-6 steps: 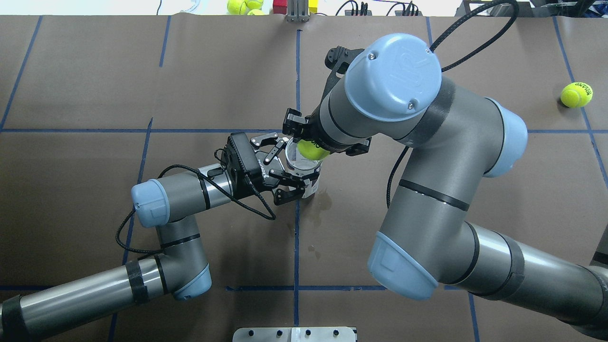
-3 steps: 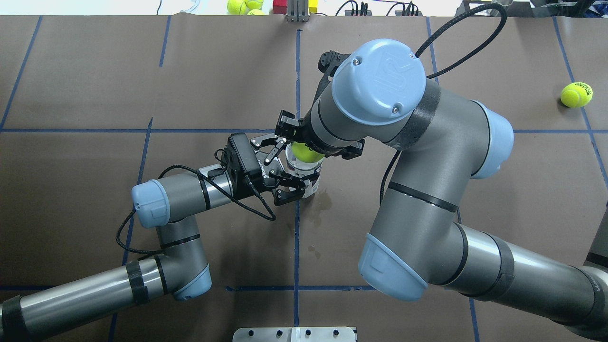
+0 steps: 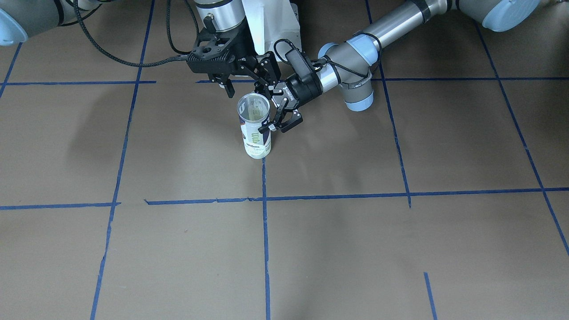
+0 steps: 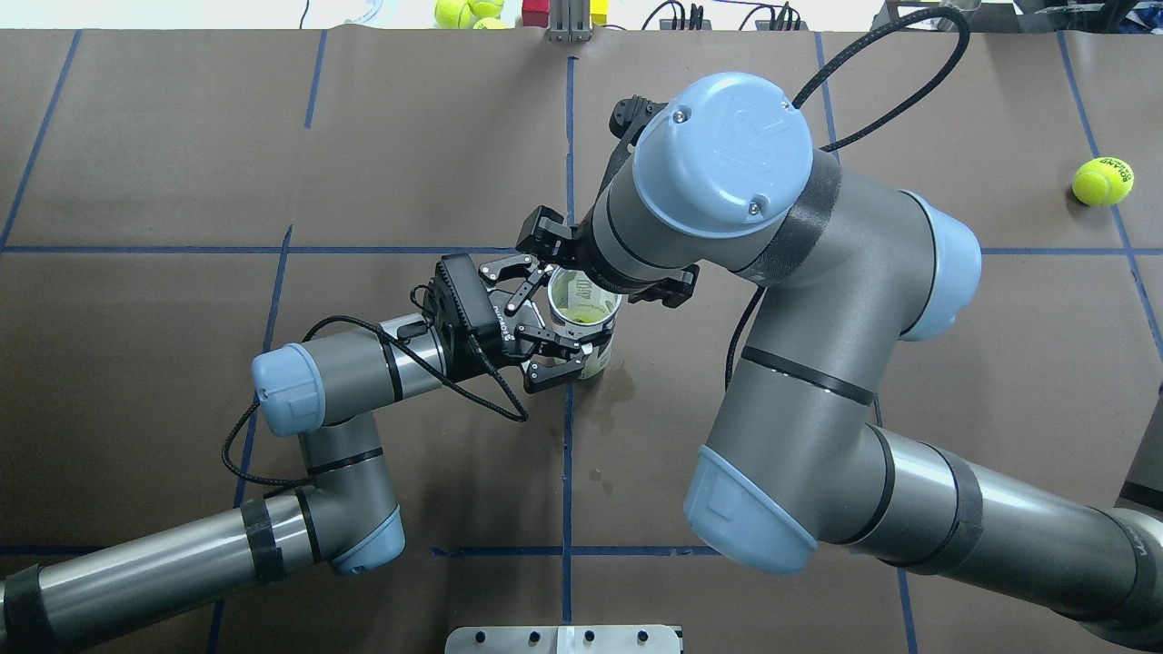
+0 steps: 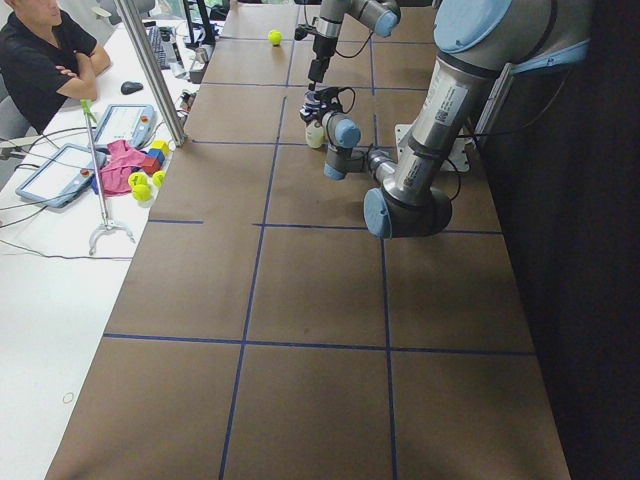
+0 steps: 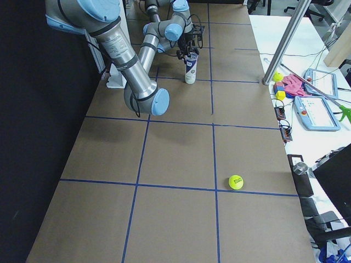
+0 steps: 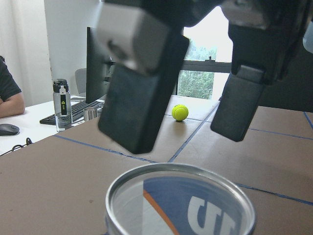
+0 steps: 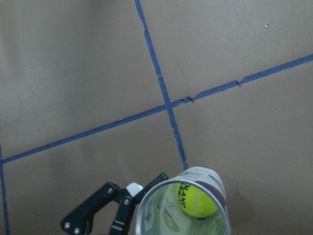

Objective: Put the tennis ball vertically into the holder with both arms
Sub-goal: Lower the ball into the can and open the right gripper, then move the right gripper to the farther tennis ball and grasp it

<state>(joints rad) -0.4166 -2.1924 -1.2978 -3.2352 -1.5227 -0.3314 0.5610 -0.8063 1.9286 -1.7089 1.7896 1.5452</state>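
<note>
The holder (image 3: 255, 133), a clear can with a navy, white and orange label, stands upright on the brown table. My left gripper (image 3: 268, 112) is shut on its upper part from the side. The tennis ball (image 8: 198, 199) lies at the bottom inside the holder (image 8: 183, 208), and in the overhead view it shows as a green glow through the mouth of the holder (image 4: 595, 361). My right gripper (image 3: 246, 87) hangs open just above the rim, its two fingers (image 7: 142, 98) apart and holding nothing.
A second tennis ball (image 4: 1102, 181) lies loose on the table far to the right. Several more balls (image 4: 463, 11) and coloured blocks sit beyond the far edge. A person (image 5: 40, 60) sits at the side desk. The metal mount plate (image 4: 563, 639) is at the near edge.
The ball was between the right gripper's fingers at the can's mouth. The fingers have opened and the ball now rests at the can's bottom. The left gripper has not moved.
</note>
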